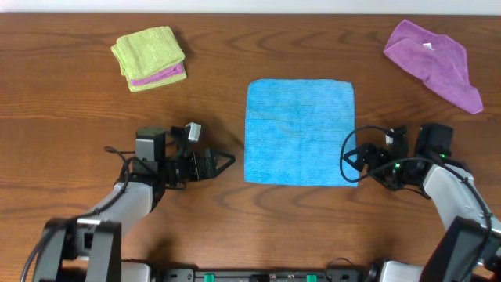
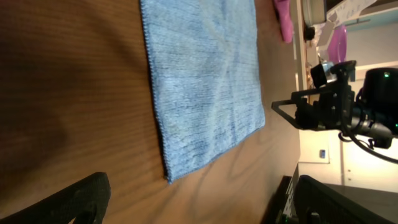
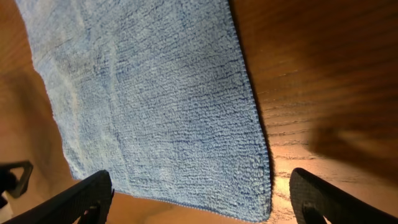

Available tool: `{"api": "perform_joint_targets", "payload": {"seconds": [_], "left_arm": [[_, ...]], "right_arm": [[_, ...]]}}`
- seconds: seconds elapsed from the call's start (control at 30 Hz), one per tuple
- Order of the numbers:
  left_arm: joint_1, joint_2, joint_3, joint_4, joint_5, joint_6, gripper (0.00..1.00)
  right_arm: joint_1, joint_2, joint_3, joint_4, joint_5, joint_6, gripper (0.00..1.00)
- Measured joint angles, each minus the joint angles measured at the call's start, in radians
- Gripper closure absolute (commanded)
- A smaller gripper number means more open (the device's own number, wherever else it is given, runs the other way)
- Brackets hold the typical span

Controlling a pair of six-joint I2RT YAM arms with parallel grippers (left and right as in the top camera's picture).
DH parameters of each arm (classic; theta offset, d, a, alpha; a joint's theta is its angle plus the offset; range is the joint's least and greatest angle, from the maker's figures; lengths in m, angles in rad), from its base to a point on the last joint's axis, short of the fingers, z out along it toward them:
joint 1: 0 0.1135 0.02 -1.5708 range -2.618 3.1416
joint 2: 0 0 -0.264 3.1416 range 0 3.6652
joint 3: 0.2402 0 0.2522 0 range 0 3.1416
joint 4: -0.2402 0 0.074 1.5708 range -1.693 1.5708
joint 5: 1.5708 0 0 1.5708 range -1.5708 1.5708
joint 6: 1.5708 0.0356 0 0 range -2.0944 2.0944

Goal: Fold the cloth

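Observation:
The sky-blue cloth (image 1: 299, 131) lies flat and spread out as a square in the middle of the wooden table. My left gripper (image 1: 227, 162) stands open just left of the cloth's near left corner, not touching it. In the left wrist view that corner of the cloth (image 2: 202, 74) lies ahead of the wide-apart fingers (image 2: 74, 202). My right gripper (image 1: 350, 163) is open at the near right corner. In the right wrist view the cloth (image 3: 155, 93) fills about half the frame, and its corner sits between the two fingers (image 3: 323, 199), with nothing gripped.
A folded lime-green cloth (image 1: 149, 57) with a pink layer under it lies at the back left. A crumpled purple cloth (image 1: 434, 59) lies at the back right. The right arm (image 2: 336, 106) shows across the cloth in the left wrist view.

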Motion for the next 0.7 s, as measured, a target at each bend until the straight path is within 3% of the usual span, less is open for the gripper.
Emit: {"api": "perform_joint_targets", "payload": {"seconds": [0.2, 0.47, 0.7], "left_arm": [[-0.006, 0.173, 0.006, 0.158, 0.061, -0.071, 0.05], [-0.075, 0.271, 0.142, 0.167, 0.1, -0.119, 0.05], [-0.085, 0.369, 0.207, 0.168, 0.103, -0.146, 0.05]], "right_arm": [[-0.009, 0.0, 0.0, 0.017, -0.006, -0.05, 0.18], [-0.128, 0.079, 0.001, 0.067, -0.09, -0.087, 0.2], [-0.142, 0.169, 0.003, 0.116, -0.169, -0.103, 0.19]]}}
